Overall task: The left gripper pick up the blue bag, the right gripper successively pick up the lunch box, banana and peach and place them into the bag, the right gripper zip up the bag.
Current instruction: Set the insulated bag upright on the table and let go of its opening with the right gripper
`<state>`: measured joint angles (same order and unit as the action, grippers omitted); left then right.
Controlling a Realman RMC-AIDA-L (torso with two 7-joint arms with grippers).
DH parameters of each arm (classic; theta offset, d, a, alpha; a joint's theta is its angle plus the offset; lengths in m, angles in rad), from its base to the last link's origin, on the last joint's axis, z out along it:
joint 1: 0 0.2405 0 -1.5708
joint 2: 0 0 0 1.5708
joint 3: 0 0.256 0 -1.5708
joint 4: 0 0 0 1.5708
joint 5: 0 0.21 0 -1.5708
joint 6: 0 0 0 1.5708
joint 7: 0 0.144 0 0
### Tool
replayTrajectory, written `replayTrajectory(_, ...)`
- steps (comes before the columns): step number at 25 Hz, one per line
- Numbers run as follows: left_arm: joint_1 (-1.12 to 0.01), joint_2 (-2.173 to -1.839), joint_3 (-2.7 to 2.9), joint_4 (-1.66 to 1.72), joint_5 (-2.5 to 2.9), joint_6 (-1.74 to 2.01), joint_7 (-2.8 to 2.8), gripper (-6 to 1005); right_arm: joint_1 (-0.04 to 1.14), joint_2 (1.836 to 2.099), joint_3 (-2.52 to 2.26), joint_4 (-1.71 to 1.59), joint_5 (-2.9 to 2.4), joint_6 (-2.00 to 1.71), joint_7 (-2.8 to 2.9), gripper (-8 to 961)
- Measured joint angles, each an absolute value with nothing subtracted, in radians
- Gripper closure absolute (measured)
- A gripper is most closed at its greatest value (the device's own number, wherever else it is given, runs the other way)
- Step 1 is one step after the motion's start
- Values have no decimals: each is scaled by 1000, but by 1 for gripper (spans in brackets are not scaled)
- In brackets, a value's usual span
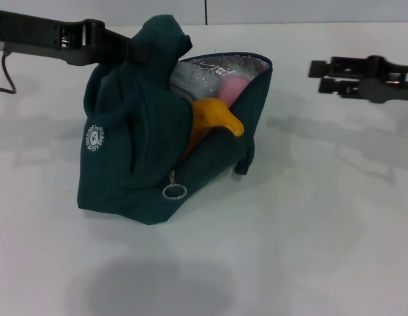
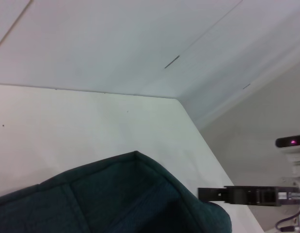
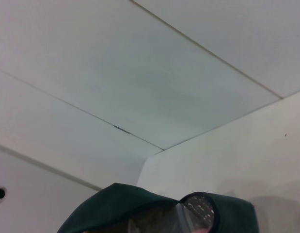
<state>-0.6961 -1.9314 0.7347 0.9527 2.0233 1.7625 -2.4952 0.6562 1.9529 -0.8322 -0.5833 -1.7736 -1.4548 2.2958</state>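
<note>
From the head view, one dark teal fabric blue bag [image 1: 134, 151] stands on the white table [image 1: 309, 250], left of centre, its top unzipped and its silver foil lining showing. Inside it sit three things: one clear plastic lunch box [image 1: 190, 82] at the far side, one round pink peach [image 1: 233, 85] to its right, and one yellow-orange banana [image 1: 213, 118] poking out nearest me. A round white logo [image 1: 94, 137] marks the bag's left face; its lettering is too small to read. One metal ring zipper pull [image 1: 174, 191] hangs low on the near edge. The left gripper [image 1: 128, 47] reaches in from the far left, pinching the bag's raised top fabric. The right gripper [image 1: 322, 76] hangs above the table well to the right of the bag, prongs well parted, holding nothing.

In the left wrist view, the teal bag fabric [image 2: 116, 199] fills the lower part, with the other arm's black claw [image 2: 208, 194] beyond it.

In the right wrist view, the bag's top [image 3: 120, 208] and a patch of foil lining [image 3: 198, 211] show.
</note>
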Motion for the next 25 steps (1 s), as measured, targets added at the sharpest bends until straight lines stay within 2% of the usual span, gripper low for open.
replayTrajectory(4,-696,-1933,737,953,2023,1763,-2494,928,693,1979,-832,-523,-1771,-1395,2315,273)
replayTrajectory(12,-699,-1938,737,951,2023,1764,-2479,928,750,2015,-832,-400,-1720,-1296,2340,274)
replayTrajectory(25,-695,-1942,738,951,2023,1764,-2461,926,812,2026,-904,-300,-1676,-1174,2322,276)
